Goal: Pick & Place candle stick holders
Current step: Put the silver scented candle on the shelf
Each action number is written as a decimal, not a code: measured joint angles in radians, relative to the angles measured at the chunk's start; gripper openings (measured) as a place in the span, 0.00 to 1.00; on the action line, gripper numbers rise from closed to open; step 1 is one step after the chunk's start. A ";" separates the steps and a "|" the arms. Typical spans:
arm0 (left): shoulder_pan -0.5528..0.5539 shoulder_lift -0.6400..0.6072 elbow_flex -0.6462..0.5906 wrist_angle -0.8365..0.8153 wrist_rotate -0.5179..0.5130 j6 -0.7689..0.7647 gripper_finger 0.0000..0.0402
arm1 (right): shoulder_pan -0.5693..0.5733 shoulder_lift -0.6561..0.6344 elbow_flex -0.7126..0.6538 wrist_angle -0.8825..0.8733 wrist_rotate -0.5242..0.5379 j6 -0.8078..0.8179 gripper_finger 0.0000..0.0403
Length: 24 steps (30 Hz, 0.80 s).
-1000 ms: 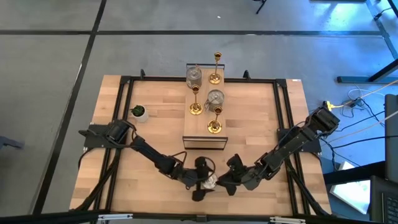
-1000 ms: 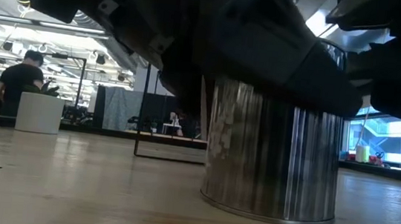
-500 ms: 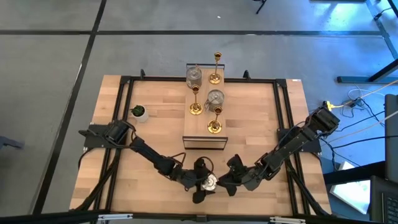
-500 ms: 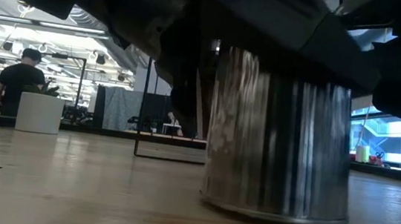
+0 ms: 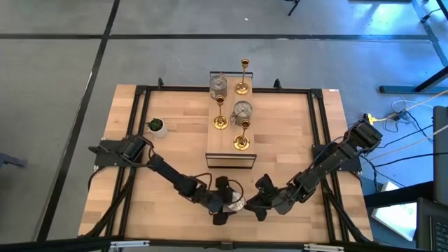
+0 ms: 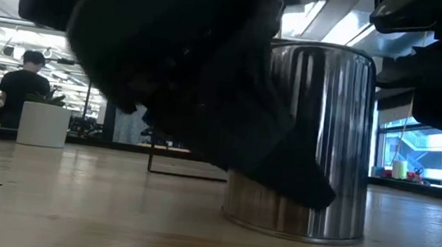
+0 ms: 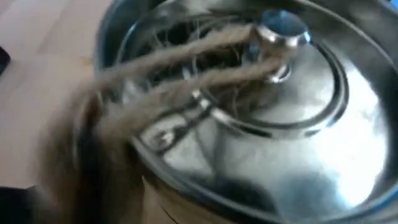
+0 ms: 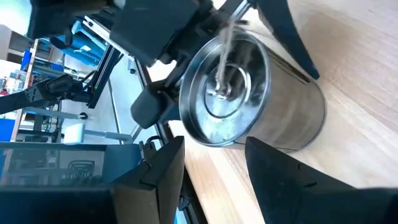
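Observation:
A squat silver candle stick holder (image 5: pixel 237 204) with a knobbed top (image 7: pixel 280 31) and a strand of twine stands on its base on the wood near the table's front edge (image 6: pixel 310 141). My left gripper (image 5: pixel 227 203) is open wide, one finger on either side of the holder; one dark finger (image 6: pixel 205 114) hangs in front of it in the low view. My right gripper (image 5: pixel 256 203) waits just to the holder's right, open (image 8: pixel 211 168), with the holder (image 8: pixel 249 99) ahead of its fingers. My left gripper reaches round the silver holder's ribbed wall (image 8: pixel 292 106) from the table's left, slanting down. Whether either finger touches the wall, I cannot tell.
A wood-topped stand (image 5: pixel 231 159) at the far middle carries slim gold candlesticks (image 5: pixel 241 143) and two more silver holders (image 5: pixel 242 110). A small white pot with a plant (image 5: pixel 156 127) stands at the left. The black frame rail (image 5: pixel 224 89) edges the table.
My left gripper has tipped its fingers further down around the silver holder, still open wide. In the low view its near finger now hangs lower across the holder's front, and the holder's top shows. The holder stays upright on the table.

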<state>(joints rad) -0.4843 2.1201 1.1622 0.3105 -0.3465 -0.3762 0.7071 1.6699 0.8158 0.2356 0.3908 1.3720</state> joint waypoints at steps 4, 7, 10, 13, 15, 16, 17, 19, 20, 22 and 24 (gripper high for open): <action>0.002 0.000 0.000 0.013 -0.012 -0.020 1.00 | 0.000 0.000 0.000 0.000 0.000 0.000 0.43; 0.006 0.000 0.000 0.034 -0.021 -0.020 1.00 | -0.003 0.000 0.000 0.000 0.001 0.000 0.43; 0.015 0.000 0.000 0.040 -0.024 -0.022 1.00 | -0.014 0.000 0.000 -0.001 0.000 0.000 0.43; 0.022 -0.001 0.000 0.075 -0.028 -0.022 1.00 | -0.024 0.000 0.000 0.000 -0.003 -0.007 0.43; 0.028 -0.001 0.000 0.084 -0.028 -0.022 1.00 | -0.033 0.000 -0.001 0.005 -0.005 -0.019 0.43; 0.030 -0.001 0.000 0.084 -0.028 -0.022 1.00 | -0.037 0.000 -0.001 0.005 -0.006 -0.021 0.43; 0.031 -0.001 0.000 0.085 -0.028 -0.022 1.00 | -0.039 0.000 -0.001 0.005 -0.006 -0.023 0.43; 0.034 -0.001 0.000 0.086 -0.015 -0.022 1.00 | -0.044 0.000 -0.001 0.005 -0.008 -0.026 0.43; 0.035 -0.001 0.000 0.085 -0.007 -0.022 1.00 | -0.044 0.000 -0.001 0.005 -0.007 -0.026 0.43; 0.037 -0.002 0.000 0.081 0.011 -0.024 1.00 | -0.045 0.000 -0.001 0.005 -0.007 -0.026 0.43; 0.037 -0.002 0.000 0.076 0.020 -0.031 1.00 | -0.044 0.000 -0.001 0.005 -0.008 -0.026 0.43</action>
<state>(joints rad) -0.4469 2.1178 1.1625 0.3862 -0.3267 -0.4076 0.6628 1.6695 0.8146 0.2405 0.3833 1.3461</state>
